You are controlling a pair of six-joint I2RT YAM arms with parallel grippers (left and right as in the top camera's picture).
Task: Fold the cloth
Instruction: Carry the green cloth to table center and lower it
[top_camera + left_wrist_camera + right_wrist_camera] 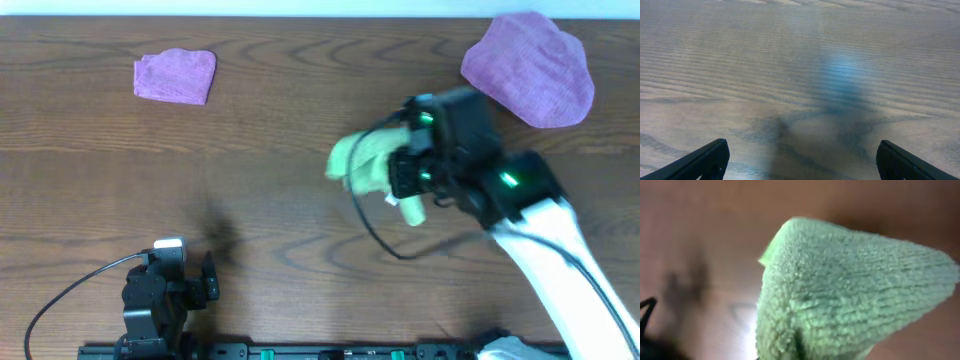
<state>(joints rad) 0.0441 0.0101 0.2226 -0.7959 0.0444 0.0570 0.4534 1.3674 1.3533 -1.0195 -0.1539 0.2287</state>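
Note:
The lime-green cloth [362, 162] hangs bunched up from my right gripper [403, 172], lifted above the table right of centre. In the right wrist view the cloth [840, 290] fills a large part of the frame and hides the fingers; the gripper is shut on it. A small white bit, likely the tag, shows below the gripper in the overhead view. My left gripper [205, 277] rests at the front left, far from the cloth. In the left wrist view its jaws [800, 162] are wide open with only bare wood between them.
A small folded purple cloth [176, 75] lies at the back left. A large purple cloth [530, 66] lies at the back right, just beyond my right arm. A black cable loops below the right gripper. The wooden table [260, 210] runs between the arms.

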